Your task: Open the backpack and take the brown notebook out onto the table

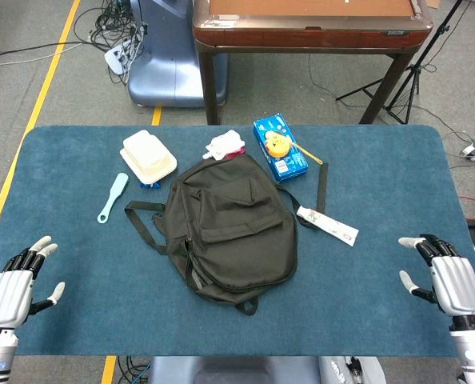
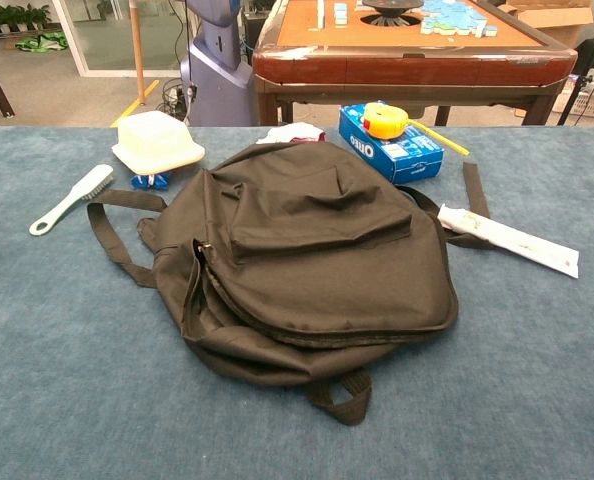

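Blue-carpeted worktop (image 1: 77,264), grey floor, wooden table (image 1: 309,24) behind. Backpack (image 1: 229,228) lying mid-worktop, notebook nowhere visible. Left robot hand (image 1: 17,280) and right robot hand (image 1: 441,276) spread wide, holding nothing.

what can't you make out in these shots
- Brown notebook: unseen in both views; the backpack would hide it if it is inside.
- Both robot hands: outside the chest view; head view shows left and right.
- White packet print: too small.
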Robot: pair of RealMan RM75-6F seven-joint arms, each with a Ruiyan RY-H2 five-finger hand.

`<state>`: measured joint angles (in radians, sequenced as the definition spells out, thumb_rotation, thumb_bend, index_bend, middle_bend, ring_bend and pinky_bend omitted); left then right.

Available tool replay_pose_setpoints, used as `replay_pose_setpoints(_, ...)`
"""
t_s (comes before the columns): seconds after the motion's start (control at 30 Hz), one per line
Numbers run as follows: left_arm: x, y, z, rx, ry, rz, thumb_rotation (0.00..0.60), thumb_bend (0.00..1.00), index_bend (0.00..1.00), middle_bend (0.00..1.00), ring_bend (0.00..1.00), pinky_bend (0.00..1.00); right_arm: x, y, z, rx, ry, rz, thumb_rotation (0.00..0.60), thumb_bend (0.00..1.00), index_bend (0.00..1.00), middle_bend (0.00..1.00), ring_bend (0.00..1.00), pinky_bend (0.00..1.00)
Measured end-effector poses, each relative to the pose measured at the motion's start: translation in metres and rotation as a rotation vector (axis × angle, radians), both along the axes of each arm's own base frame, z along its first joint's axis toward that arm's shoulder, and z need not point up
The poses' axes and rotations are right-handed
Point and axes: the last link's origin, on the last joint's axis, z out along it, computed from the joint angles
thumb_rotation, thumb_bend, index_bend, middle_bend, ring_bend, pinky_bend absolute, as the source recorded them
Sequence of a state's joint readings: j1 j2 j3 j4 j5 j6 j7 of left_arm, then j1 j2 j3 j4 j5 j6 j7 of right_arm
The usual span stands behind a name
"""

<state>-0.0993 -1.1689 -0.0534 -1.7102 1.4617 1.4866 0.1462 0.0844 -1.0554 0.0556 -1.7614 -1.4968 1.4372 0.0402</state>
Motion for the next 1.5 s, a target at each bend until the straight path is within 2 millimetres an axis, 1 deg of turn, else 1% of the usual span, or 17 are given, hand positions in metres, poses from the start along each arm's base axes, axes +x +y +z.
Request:
replay_pose_setpoints(0.3,0.001,-0.002,0.002,0.009,-0.005,-0.006,0.6,0.27,0.2,0.13,0.16,0.2,0.01,-0.002,-0.004,0.026,0.0,0.052,0.6,0.32,0.31,0.32,0.19,0.26)
replay_pose_setpoints(0.4,0.002,-0.002,0.002,0.009,-0.007,-0.01,0.6,0.27,0.2,0.13,0.16,0.2,0.017,-0.005,-0.01,0.063,-0.001,0.088,0.6,0.32,0.31,0.32,0.19,0.26)
replay_pose_setpoints(0.6,0.004,-0.005,0.004,0.018,-0.01,-0.02,0.6,0.27,0.2,0.13,0.16,0.2,0.035,-0.014,-0.031,0.168,0.012,0.171,0.6,0.32,0.31,0.32,0.19,0.26)
replay_pose_setpoints(0.7,0.004,-0.006,0.005,0.02,-0.012,-0.019,0.6,0.27,0.2,0.13,0.16,0.2,0.045,-0.02,-0.045,0.235,0.027,0.208,0.6,0.32,0.31,0.29,0.19,0.26)
replay_pose_setpoints(0.8,0.005,-0.008,0.006,0.023,-0.016,-0.022,0.6,0.27,0.2,0.13,0.16,0.2,0.055,-0.026,-0.06,0.305,0.045,0.235,0.6,0.32,0.26,0.26,0.17,0.26)
replay_pose_setpoints(0.9,0.005,-0.009,0.007,0.028,-0.018,-0.024,0.6,0.27,0.2,0.13,0.16,0.2,0.067,-0.036,-0.08,0.374,0.061,0.261,0.6,0.26,0.21,0.22,0.12,0.26)
replay_pose_setpoints(1.0,0.004,-0.011,0.009,0.032,-0.019,-0.023,0.6,0.27,0.2,0.13,0.16,0.2,0.081,-0.046,-0.102,0.434,0.068,0.286,0.6,0.2,0.17,0.17,0.07,0.22)
replay_pose_setpoints(1.1,0.004,-0.012,0.009,0.034,-0.021,-0.023,0.6,0.27,0.2,0.13,0.16,0.2,0.096,-0.056,-0.122,0.47,0.069,0.31,0.6,0.17,0.14,0.14,0.03,0.19)
replay_pose_setpoints(1.13,0.003,-0.012,0.009,0.033,-0.021,-0.023,0.6,0.27,0.2,0.13,0.16,0.2,0.103,-0.06,-0.131,0.481,0.07,0.323,0.6,0.17,0.13,0.13,0.02,0.18)
replay_pose_setpoints(1.2,0.003,-0.012,0.008,0.031,-0.021,-0.022,0.6,0.27,0.2,0.13,0.16,0.2,0.109,-0.063,-0.139,0.488,0.072,0.336,0.6,0.16,0.13,0.12,0.01,0.18)
replay_pose_setpoints(1.33,0.002,-0.012,0.007,0.027,-0.022,-0.021,0.6,0.27,0.2,0.13,0.16,0.2,0.124,-0.07,-0.162,0.516,0.083,0.358,0.6,0.13,0.12,0.1,0.0,0.17)
replay_pose_setpoints(1.5,0.0,-0.011,0.007,0.026,-0.023,-0.019,0.6,0.27,0.2,0.13,0.16,0.2,0.141,-0.076,-0.188,0.553,0.1,0.381,0.6,0.13,0.12,0.1,0.0,0.17)
